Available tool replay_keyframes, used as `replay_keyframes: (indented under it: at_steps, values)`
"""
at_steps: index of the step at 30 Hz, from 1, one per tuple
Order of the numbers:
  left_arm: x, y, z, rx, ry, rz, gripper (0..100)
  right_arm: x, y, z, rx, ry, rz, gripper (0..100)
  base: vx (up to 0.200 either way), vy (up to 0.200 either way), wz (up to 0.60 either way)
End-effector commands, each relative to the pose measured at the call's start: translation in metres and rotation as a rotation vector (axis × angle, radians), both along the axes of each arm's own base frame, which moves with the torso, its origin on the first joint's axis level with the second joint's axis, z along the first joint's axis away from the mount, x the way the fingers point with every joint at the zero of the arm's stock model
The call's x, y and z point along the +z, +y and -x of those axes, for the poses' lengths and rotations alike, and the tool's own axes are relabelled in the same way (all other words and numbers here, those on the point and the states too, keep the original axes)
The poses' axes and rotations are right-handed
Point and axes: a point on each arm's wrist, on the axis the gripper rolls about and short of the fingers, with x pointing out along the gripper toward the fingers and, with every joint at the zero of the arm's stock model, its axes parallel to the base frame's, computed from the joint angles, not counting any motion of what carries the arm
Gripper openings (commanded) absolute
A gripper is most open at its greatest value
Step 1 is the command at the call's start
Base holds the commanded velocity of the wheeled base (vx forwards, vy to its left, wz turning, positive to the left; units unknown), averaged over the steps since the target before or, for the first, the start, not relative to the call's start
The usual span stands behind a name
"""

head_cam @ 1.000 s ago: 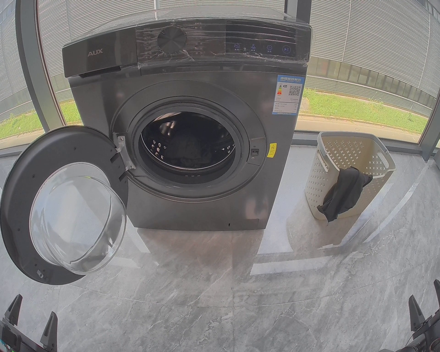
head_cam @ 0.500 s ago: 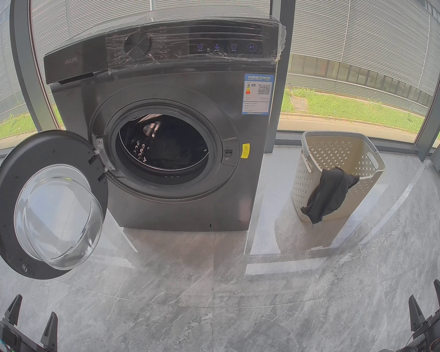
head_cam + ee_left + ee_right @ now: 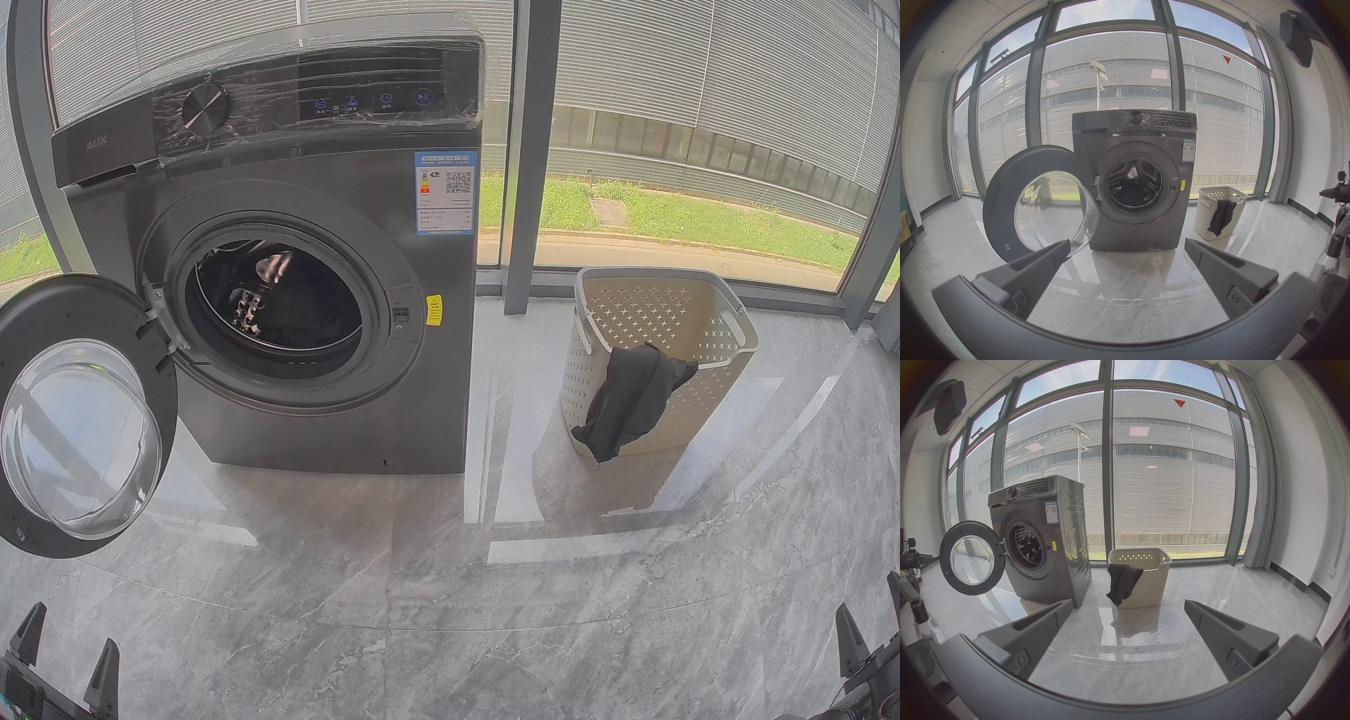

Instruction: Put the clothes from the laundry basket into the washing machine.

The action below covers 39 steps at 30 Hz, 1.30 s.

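Note:
A grey front-loading washing machine (image 3: 281, 234) stands on the floor with its round door (image 3: 80, 412) swung open to the left; dark cloth lies inside the drum (image 3: 281, 300). To its right a cream laundry basket (image 3: 600, 375) stands by the window, and a black garment (image 3: 633, 398) hangs over its front rim. My left gripper (image 3: 66, 647) is low at the near left, open and holding nothing. My right gripper (image 3: 872, 619) sits low at the near right, open too. The machine (image 3: 1134, 178) and basket (image 3: 1151, 580) lie well ahead of both grippers (image 3: 1125, 267) (image 3: 1127, 627).
Grey marble floor (image 3: 450, 581) spreads wide between me and the machine. Tall windows with a dark pillar (image 3: 525, 150) run behind the machine and basket. The open door juts out at the left.
The whole head view has shifted: machine and basket now sit further left in the picture, so the camera moved sideways to the right. Both grippers keep the same place and stay open.

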Motion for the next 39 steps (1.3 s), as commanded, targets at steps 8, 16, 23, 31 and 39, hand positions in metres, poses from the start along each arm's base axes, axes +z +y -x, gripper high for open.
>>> replay_keyframes:
  at_steps: [8, 16, 23, 31, 39]
  values:
    - [-0.0052, 0.0001, -0.0003, 0.002, 0.004, 0.004, 100, -0.0051, 0.0, -0.0003, 0.0, 0.003, 0.0, 100, 0.0, -0.075, 0.0]
    - [-0.0052, 0.0, -0.0003, 0.001, 0.004, 0.004, 100, -0.0051, 0.0, -0.0003, 0.0, 0.003, 0.0, 100, 0.0, -0.2, 0.0]
    - [-0.0052, 0.0001, -0.0003, -0.001, 0.004, 0.002, 100, -0.0051, 0.0, -0.0003, 0.0, 0.003, 0.0, 100, 0.0, -0.2, 0.0]
    - [-0.005, 0.0001, -0.0003, 0.002, 0.003, 0.018, 100, -0.0053, 0.0, -0.0003, 0.0, 0.005, 0.0, 100, 0.05, 0.0, 0.0]
    - [-0.005, 0.0002, -0.0003, 0.007, 0.002, 0.024, 100, -0.0051, 0.0, -0.0003, 0.0, 0.003, 0.0, 100, 0.2, 0.0, 0.0]
